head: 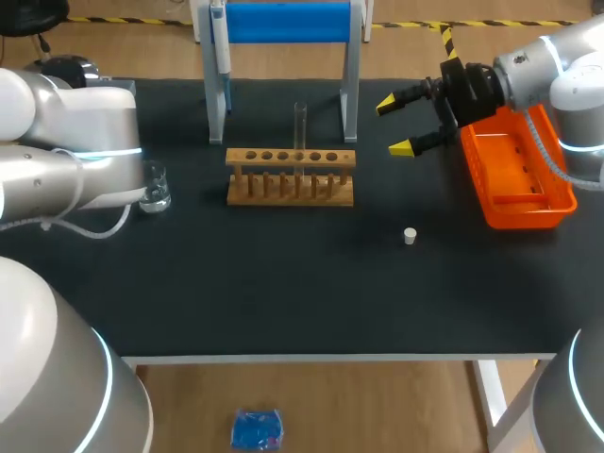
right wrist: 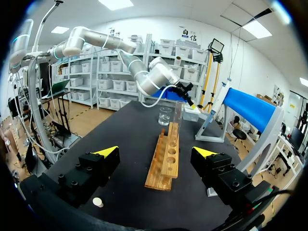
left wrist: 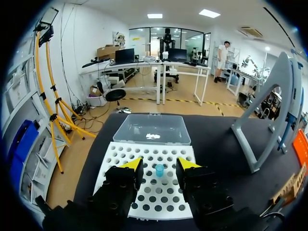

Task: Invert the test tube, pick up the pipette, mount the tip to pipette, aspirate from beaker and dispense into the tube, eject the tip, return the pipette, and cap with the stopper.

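While right hand (head: 394, 126) gapes, test tube (head: 300, 127) upright in rack (head: 291, 189).

Black table (head: 283, 302): wooden rack (head: 291, 176) mid-table; beaker (head: 156, 189) at nine o'clock, stopper (head: 410, 236) at four, orange tray (head: 517, 175) at three.

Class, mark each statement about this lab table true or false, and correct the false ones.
1. The test tube stands in the wooden rack. True.
2. The stopper caps the test tube. False: it lies on the table, apart from the rack.
3. The right gripper holds the pipette. False: it is open and empty; the pipette hangs on the stand.
4. The left gripper is open over the white tip tray. True.
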You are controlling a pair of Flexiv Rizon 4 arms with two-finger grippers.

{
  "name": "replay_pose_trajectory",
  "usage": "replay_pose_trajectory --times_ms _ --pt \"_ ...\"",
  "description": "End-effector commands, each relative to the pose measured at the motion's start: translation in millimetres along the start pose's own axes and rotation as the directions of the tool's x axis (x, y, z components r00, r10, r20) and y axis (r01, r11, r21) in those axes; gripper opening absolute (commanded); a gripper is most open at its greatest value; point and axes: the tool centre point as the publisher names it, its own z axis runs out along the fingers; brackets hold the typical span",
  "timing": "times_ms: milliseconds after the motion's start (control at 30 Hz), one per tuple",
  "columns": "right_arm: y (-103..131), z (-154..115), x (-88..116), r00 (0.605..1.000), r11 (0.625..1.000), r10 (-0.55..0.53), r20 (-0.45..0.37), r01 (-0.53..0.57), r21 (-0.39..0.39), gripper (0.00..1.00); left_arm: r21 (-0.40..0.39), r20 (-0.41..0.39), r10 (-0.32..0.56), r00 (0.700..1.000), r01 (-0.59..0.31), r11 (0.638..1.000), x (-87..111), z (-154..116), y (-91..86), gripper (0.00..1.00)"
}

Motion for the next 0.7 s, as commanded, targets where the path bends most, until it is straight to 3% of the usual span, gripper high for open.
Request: replay_pose_trajectory --times_ms 33,700 --pt "0.4 -0.6 0.1 1.000 1.000 0.001 -0.001 -0.001 0.002 1.00 -0.001 0.003 0.002 1.000 -0.002 1.000 0.9 2.6 0.0 0.43" --pt "0.4 -0.6 0.1 1.000 1.000 0.001 -0.001 -0.001 0.002 1.00 -0.013 0.017 0.024 1.000 -0.023 1.000 -1.7 6.9 -1.7 0.38"
